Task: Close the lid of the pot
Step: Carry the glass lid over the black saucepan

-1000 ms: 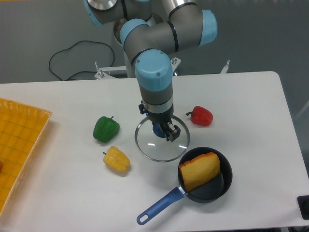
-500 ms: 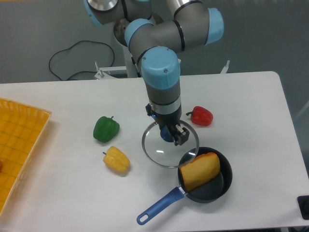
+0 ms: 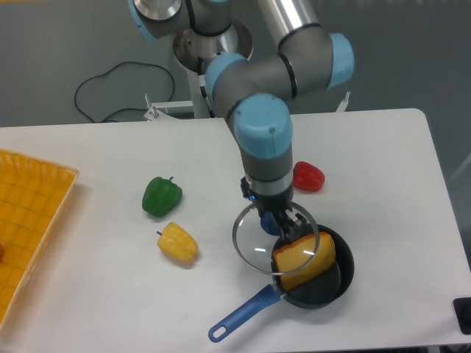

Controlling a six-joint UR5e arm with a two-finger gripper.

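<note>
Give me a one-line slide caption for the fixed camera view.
Gripper carries the pot lid by its knob toward the pot, which holds a yellow-orange block.

Three peppers: green pepper (image 3: 162, 195); yellow pepper (image 3: 178, 243); red pepper (image 3: 308, 176); one pot (image 3: 324, 283); one lid (image 3: 255, 240)

Bright, even overhead light fills the view, and the white surface (image 3: 103, 294) reads close to washed out. Shadows are soft and short, pooling just under the green pepper (image 3: 161, 195) and the yellow pepper (image 3: 178, 243). Thin white glints mark the pot lid (image 3: 259, 239) glass and rim. The grey backdrop is dimmer. Focus is mildly soft throughout, with no obvious edge distortion.
</note>
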